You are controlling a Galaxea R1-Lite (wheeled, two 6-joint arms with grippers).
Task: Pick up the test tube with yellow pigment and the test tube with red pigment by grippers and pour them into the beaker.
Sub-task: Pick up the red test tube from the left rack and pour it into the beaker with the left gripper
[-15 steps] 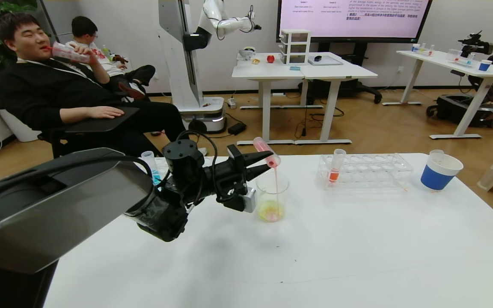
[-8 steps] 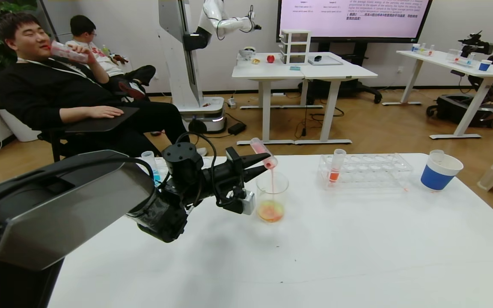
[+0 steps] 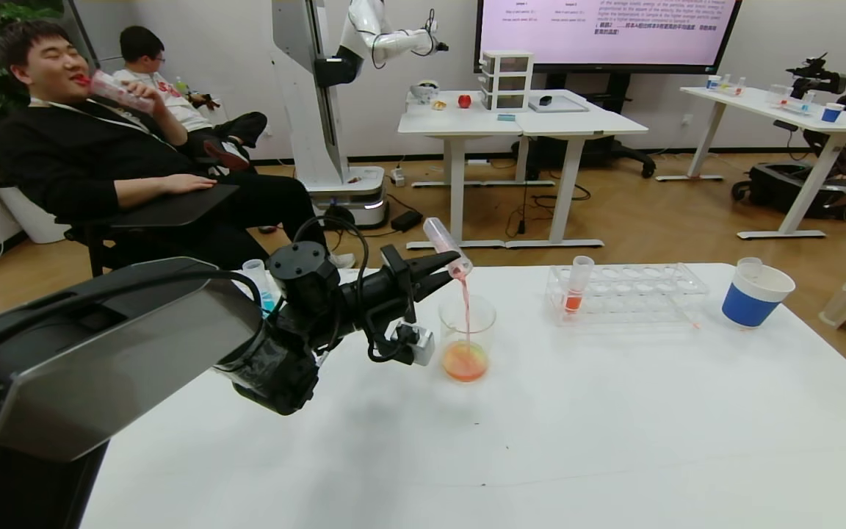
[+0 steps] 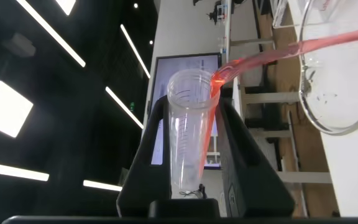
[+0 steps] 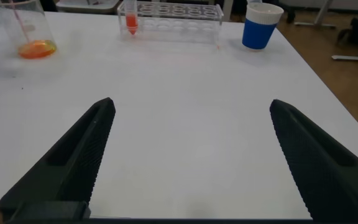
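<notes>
Tilted steeper than before, the test tube with red pigment (image 3: 446, 247), clenched in the left gripper (image 3: 443, 266), streamed into the beaker (image 3: 466, 337), seemingly nearly emptied; right gripper (image 5: 188, 155) gaped.

A white table (image 3: 577, 426) fills the space in front of the robot, and most of its near half is bare. Toward the far edge stand the beaker (image 3: 466, 336) with orange liquid pooled in its bottom, a clear tube rack (image 3: 636, 294) to the right holding one tube of orange-red liquid (image 3: 576, 292) at its left end, and beyond that a blue-and-white paper cup (image 3: 755, 292) — close beside the rack. At the far left corner a tube with blue liquid (image 3: 260, 283) stands upright, partly hidden.
</notes>
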